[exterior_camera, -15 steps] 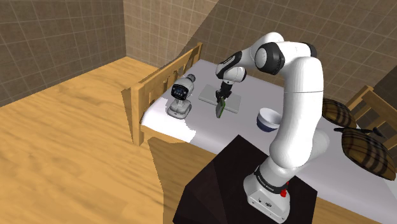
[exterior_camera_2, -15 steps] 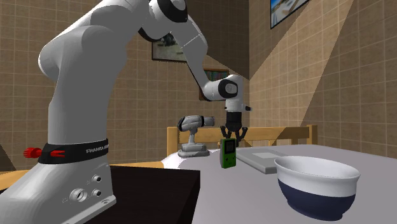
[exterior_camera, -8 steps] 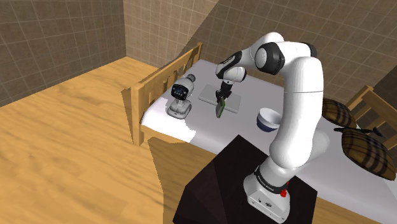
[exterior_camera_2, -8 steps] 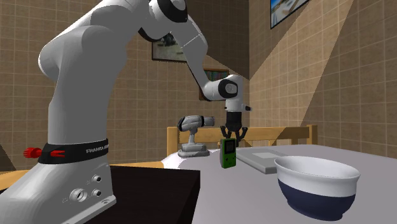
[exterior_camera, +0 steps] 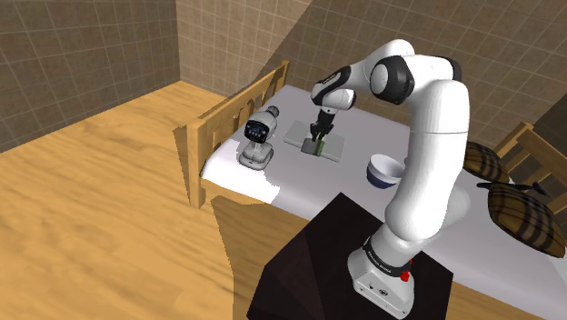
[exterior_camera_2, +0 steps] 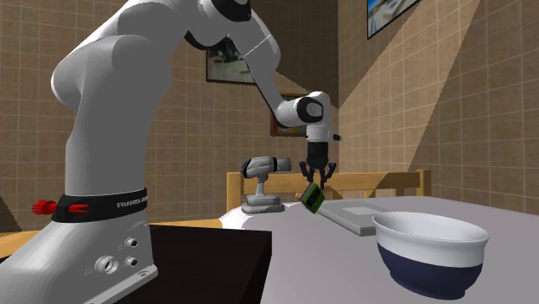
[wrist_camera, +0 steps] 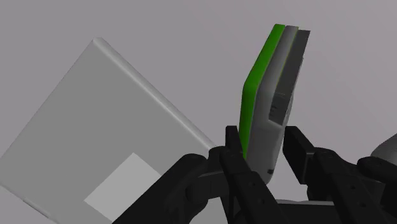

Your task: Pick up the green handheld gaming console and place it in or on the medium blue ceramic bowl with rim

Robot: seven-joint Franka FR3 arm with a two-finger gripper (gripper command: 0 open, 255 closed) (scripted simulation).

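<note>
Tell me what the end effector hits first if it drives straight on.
The end effector is shut on the green console, whose far end would lead. Past it lies the grey bed cover, right beside the flat grey slab; depth is unclear, so it may clip the slab's edge.

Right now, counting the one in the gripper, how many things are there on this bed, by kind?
green handheld console, held in the gripper: 1
bowl: 1
flat grey slab: 1
grey gadget on a stand: 1
brown checked cushions: 2
black object by the cushions: 1
Total: 7
</note>
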